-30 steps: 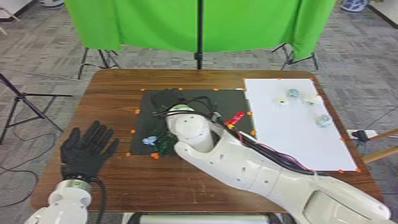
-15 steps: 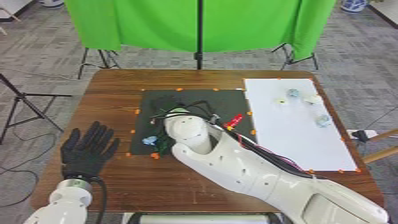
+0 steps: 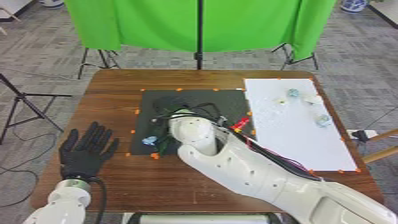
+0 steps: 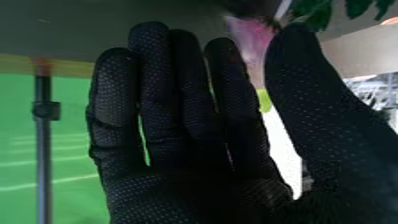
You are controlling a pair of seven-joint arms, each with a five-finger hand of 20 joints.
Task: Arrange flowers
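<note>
Over the black mat, with the right hand straight-fingered, released, thumb spread away: probably aim for a gentle pick-up of the pink flower. Best to line up the thumb with the nearest finger, then close softly on stem, not petals, keeping clear of the green leaves past the thumb tip. Left hand likewise straight-fingered, grasping nothing.

Pink flower: just beyond the gap between fingertips and thumb tip, long axis roughly along the fingers, slightly slanted; cannot tell bloom end from stem end. Blue flower: on the mat, between both hands, bloom towards the left hand's fingers.
</note>
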